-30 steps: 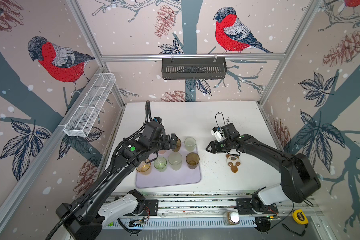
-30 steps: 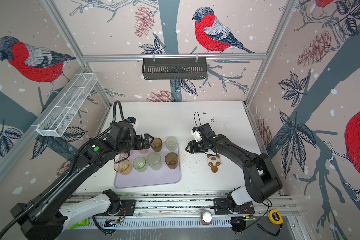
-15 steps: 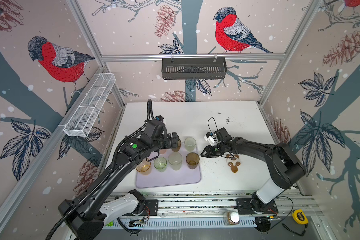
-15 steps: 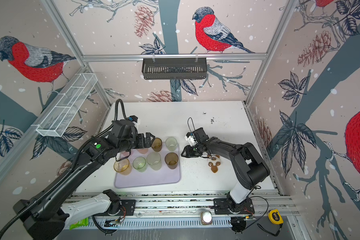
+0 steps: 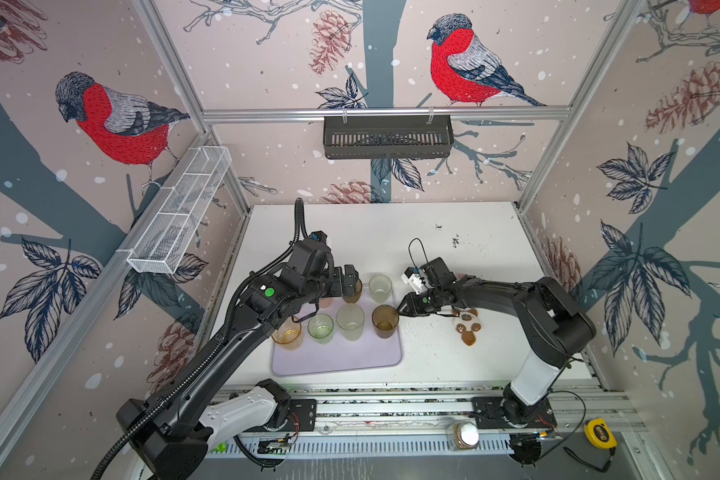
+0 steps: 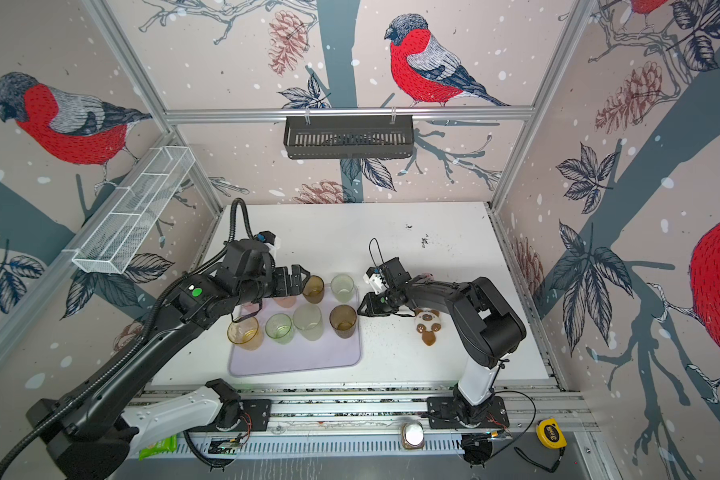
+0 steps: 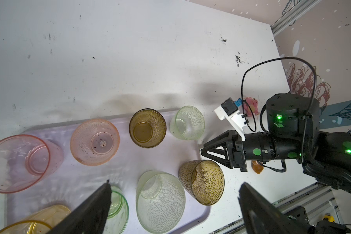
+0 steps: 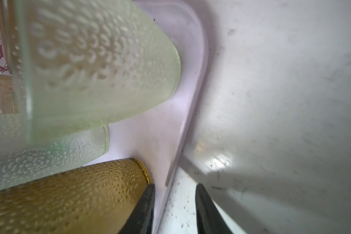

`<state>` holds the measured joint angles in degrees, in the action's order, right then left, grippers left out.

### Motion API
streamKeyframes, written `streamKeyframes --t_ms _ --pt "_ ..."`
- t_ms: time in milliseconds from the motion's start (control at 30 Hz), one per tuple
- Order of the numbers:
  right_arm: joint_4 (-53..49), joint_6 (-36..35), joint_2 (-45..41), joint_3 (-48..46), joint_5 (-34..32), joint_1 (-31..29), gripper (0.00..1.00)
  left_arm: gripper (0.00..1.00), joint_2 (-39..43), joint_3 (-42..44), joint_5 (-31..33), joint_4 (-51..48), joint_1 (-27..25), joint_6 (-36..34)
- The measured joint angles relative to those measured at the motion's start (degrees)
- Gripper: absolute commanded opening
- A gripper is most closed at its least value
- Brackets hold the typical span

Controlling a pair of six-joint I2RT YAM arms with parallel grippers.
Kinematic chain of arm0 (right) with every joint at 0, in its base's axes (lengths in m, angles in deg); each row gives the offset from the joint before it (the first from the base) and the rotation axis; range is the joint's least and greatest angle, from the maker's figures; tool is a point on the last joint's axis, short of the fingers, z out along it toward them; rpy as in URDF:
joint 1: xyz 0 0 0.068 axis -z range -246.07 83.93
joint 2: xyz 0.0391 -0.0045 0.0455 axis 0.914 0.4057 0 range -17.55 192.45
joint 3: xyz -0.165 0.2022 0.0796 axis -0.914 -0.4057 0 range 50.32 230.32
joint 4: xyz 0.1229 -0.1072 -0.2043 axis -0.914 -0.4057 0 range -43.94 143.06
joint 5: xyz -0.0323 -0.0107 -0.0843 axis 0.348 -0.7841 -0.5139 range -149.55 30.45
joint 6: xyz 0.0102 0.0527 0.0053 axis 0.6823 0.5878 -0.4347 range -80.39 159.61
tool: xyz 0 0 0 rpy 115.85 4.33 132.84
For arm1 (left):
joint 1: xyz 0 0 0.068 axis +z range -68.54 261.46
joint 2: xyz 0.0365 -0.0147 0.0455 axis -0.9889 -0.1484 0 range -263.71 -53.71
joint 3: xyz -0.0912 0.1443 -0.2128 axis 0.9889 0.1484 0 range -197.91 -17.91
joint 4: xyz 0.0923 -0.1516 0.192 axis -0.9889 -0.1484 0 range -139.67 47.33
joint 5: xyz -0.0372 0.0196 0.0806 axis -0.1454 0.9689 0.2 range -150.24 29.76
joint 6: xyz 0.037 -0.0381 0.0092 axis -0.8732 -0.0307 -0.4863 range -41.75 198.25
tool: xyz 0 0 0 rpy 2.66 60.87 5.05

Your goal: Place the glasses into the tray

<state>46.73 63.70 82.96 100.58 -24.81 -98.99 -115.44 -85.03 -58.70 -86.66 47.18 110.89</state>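
Glasses (image 5: 350, 322) all appear to stand inside the tray (image 5: 337, 359), which lies on the desk (image 5: 391, 232) toward the front; the left wrist view shows eight, so the job looks all but done.

Farthest left, the left hand (image 5: 348, 280) hangs over the back row, jaws spread wide and empty. The pink glasses (image 7: 94, 141) sit largely hidden under its arm in both top views. The front row runs amber glass (image 5: 287, 334), green glass (image 5: 320, 328), frosted glass (image 6: 308, 322), brown glass (image 5: 385, 322).

Right of that, the right hand (image 5: 404, 307) sits low at the tray's right edge. Its jaws are part-way apart and hold nothing. The tray's rim runs between its fingers (image 8: 144, 202), one of them just beside the brown glass's base.

That is the main risk: any sideways drift toward the tray would likely tip that glass or shove the tray. A careless sweep could also nudge the light green glass (image 5: 380, 287), near the back corner, off the rim. If the left hand dropped, it would strike the back row.

Farthest right, a bear toy (image 5: 468, 328) lies clear.
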Motion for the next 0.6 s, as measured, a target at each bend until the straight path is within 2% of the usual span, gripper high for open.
streamKeyframes --t_ms 600 --pt "2.23 1.40 3.21 1.46 0.96 -0.50 0.26 0.98 0.02 0.02 0.11 -0.07 0.00 0.02"
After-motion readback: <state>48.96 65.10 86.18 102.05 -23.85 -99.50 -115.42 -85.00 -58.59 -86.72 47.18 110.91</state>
